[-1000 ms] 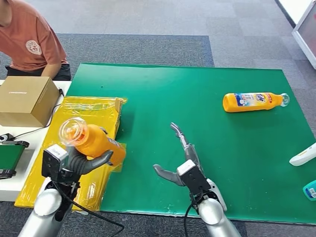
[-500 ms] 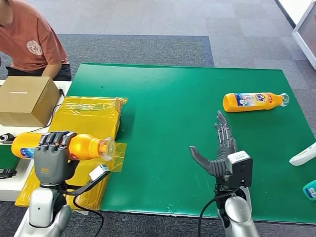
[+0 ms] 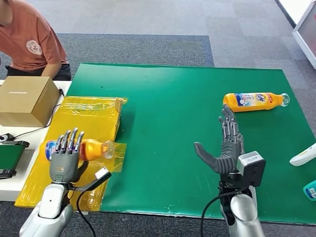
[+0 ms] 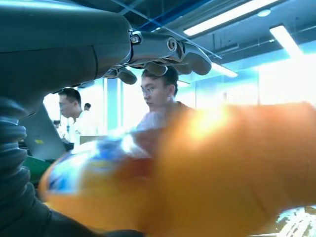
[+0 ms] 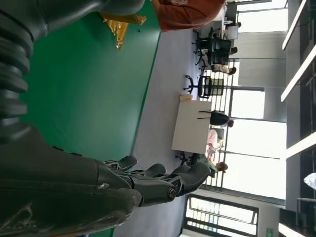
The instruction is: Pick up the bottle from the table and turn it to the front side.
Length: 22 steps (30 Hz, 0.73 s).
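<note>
The left hand (image 3: 65, 160) had its fingers spread, letting a bottle (image 3: 89, 148) settle on the yellow bag (image 3: 89, 116). The right hand (image 3: 227, 150), open, hovered near the second bottle (image 3: 253, 101); it should approach squarely, gripping mid-body.

The left hand (image 3: 64, 160) is raised on its silver forearm with its back to the head camera and its fingers (image 3: 69, 140) pointing up. They are loosened and slightly spread over the orange bottle (image 3: 91, 149), which lies crosswise just beyond them; the wrist view shows that bottle close against the palm side. The right hand (image 3: 226, 148) stands upright, fingers straight and together, thumb (image 3: 203, 154) stretched out sideways, holding nothing.
</note>
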{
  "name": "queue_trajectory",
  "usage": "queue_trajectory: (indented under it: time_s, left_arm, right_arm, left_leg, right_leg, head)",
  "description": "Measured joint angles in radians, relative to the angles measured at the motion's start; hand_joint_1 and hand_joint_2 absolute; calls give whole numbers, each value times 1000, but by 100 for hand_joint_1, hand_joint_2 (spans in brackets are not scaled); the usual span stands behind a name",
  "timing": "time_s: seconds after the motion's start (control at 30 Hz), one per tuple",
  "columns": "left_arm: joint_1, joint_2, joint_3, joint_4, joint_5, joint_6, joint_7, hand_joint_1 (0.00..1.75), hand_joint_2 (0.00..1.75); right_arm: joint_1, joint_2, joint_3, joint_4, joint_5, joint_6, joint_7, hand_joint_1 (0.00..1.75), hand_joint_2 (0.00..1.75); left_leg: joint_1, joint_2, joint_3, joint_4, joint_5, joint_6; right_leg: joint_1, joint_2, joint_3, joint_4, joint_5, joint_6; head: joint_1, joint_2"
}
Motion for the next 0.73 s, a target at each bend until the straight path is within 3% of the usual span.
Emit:
queue_trajectory:
  time_s: [0.23,0.47,0.57,0.67,0.7,0.73]
  left_arm:
    - [3,-14,0,7,99,-26,-63,0,0]
    - [37,-32,-5,-68,236,-74,-133,0,0]
    - [75,-46,-11,-172,519,-149,-256,0,0]
    - [119,-68,-8,-305,916,-304,-391,0,0]
    - [133,-77,-5,-347,1035,-363,-423,0,44]
    - [140,-82,-3,-368,1099,-395,-439,0,58]
  right_arm:
    - [14,-1,10,-64,22,1,-6,0,175]
    - [28,-1,18,-93,41,-4,-7,0,175]
    - [42,-1,18,-112,58,-10,-8,0,175]
    - [68,-1,18,-129,73,-5,-8,0,175]
    - [76,-1,18,-133,77,0,-8,0,175]
    - [80,-1,18,-134,79,4,-8,0,175]
  left_leg:
    - [0,0,0,0,0,0]
    - [0,0,0,0,0,0]
    - [0,0,0,0,0,0]
    - [0,0,0,0,-1,0]
    - [0,0,0,0,-1,0]
    - [0,0,0,0,-1,0]
  right_leg:
    - [0,0,0,0,0,0]
    - [0,0,0,0,0,0]
    - [0,0,0,0,0,0]
    - [0,0,0,0,0,0]
    - [0,0,0,0,0,0]
    - [0,0,0,0,0,0]
  head:
    - [0,0]
    - [0,0]
    - [0,0]
    - [0,0]
    - [0,0]
    - [0,0]
